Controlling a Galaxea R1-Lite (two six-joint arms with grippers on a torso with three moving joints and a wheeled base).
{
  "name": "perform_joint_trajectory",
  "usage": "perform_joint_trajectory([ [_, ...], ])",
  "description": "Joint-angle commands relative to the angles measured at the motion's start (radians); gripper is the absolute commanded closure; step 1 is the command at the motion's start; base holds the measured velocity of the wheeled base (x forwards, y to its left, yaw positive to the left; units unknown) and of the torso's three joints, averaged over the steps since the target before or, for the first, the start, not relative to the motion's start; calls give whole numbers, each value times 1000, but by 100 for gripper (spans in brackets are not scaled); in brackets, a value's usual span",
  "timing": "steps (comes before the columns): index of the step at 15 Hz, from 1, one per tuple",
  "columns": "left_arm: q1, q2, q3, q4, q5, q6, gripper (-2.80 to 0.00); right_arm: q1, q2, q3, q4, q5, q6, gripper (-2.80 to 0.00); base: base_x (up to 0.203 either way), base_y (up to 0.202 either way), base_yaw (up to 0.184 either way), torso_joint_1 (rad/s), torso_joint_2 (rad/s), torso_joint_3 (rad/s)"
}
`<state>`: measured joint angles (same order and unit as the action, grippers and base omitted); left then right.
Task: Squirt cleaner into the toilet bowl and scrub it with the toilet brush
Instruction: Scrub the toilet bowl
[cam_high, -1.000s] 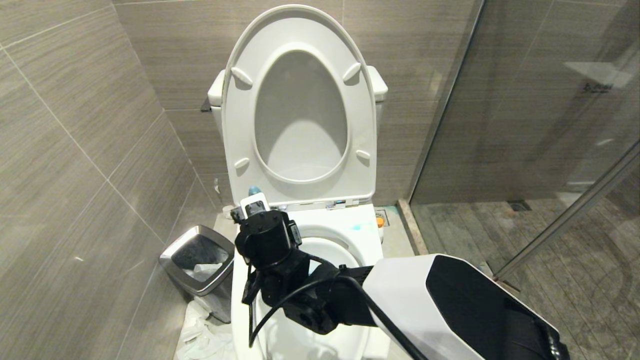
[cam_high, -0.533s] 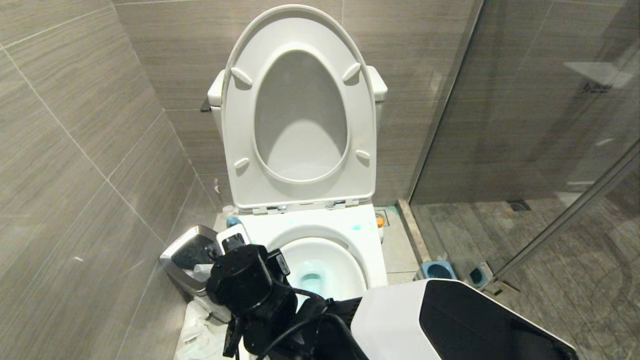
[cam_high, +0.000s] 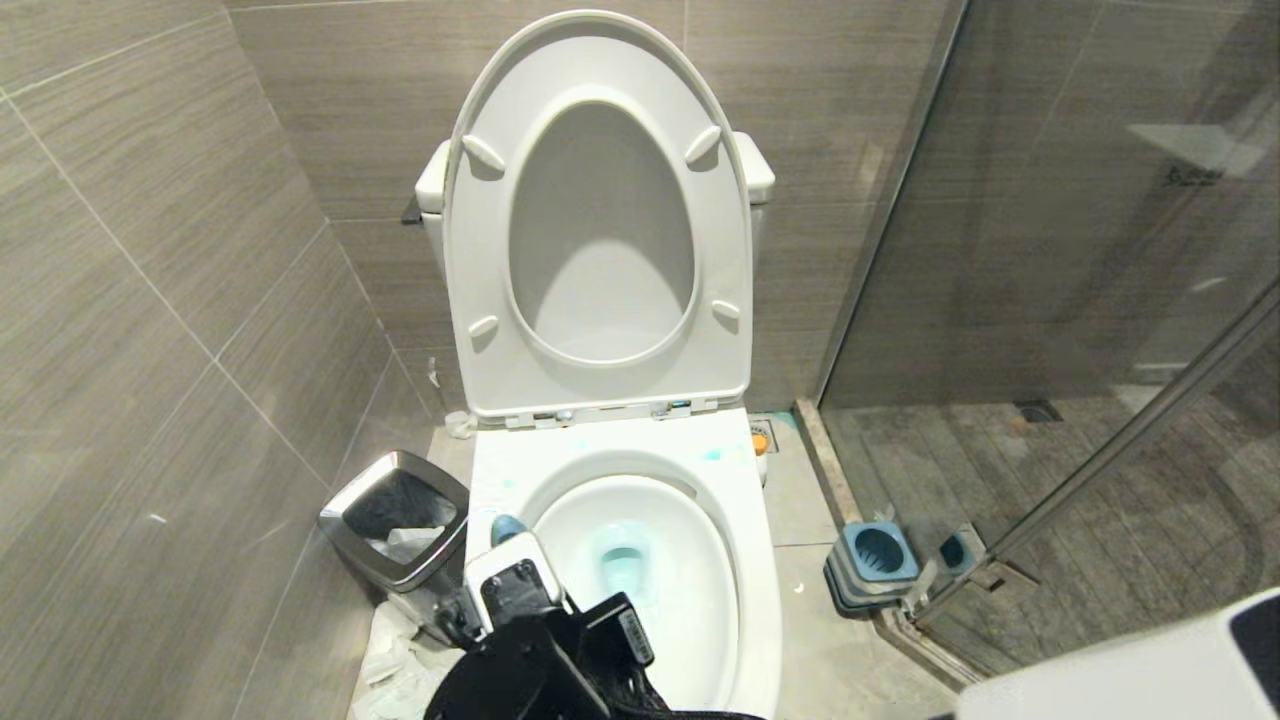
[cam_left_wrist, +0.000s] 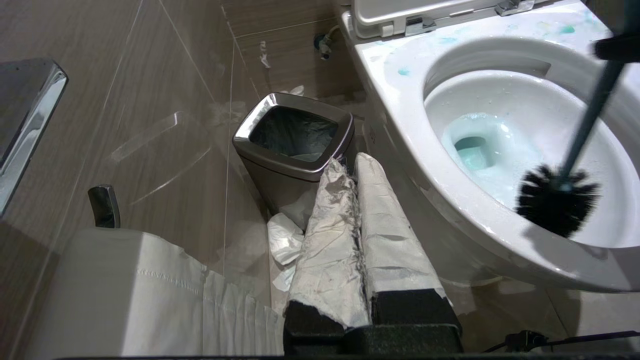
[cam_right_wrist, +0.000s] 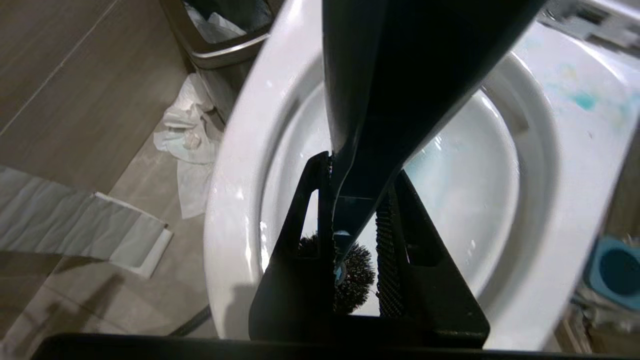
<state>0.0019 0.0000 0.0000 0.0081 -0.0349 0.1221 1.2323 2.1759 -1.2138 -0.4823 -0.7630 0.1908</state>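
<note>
Right end effector (cam_right_wrist: 355, 235) clamps toilet brush (cam_left_wrist: 557, 200) inside toilet bowl (cam_left_wrist: 400, 100).

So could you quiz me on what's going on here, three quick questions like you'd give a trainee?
1. True or false: the toilet seat is down.
2. Which gripper holds the brush?
A. left
B. right
C. neither
3. What lies crumpled on the floor beside the bin?

Key:
1. False: the seat stands raised against the tank, and the bowl is open, with blue cleaner in its water.
2. B: the right gripper is shut on the handle, bristles inside the bowl; the left gripper is shut, beside the bowl, on nothing.
3. White paper.
</note>
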Motion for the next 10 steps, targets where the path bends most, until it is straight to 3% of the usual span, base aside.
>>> perform_joint_trajectory([
  [1, 1, 2, 0, 0, 0, 1, 0, 16, -146, 144, -2, -16, 36, 0, 0, 0, 0, 0, 0, 0],
  [5, 1, 2, 0, 0, 0, 1, 0, -1, -247, 310, -5, -32, 91, 0, 0, 0, 0, 0, 0, 0],
  [10, 1, 2, 0, 0, 0, 1, 0, -133, -261, 312, -7, -42, 97, 0, 0, 0, 0, 0, 0, 0],
])
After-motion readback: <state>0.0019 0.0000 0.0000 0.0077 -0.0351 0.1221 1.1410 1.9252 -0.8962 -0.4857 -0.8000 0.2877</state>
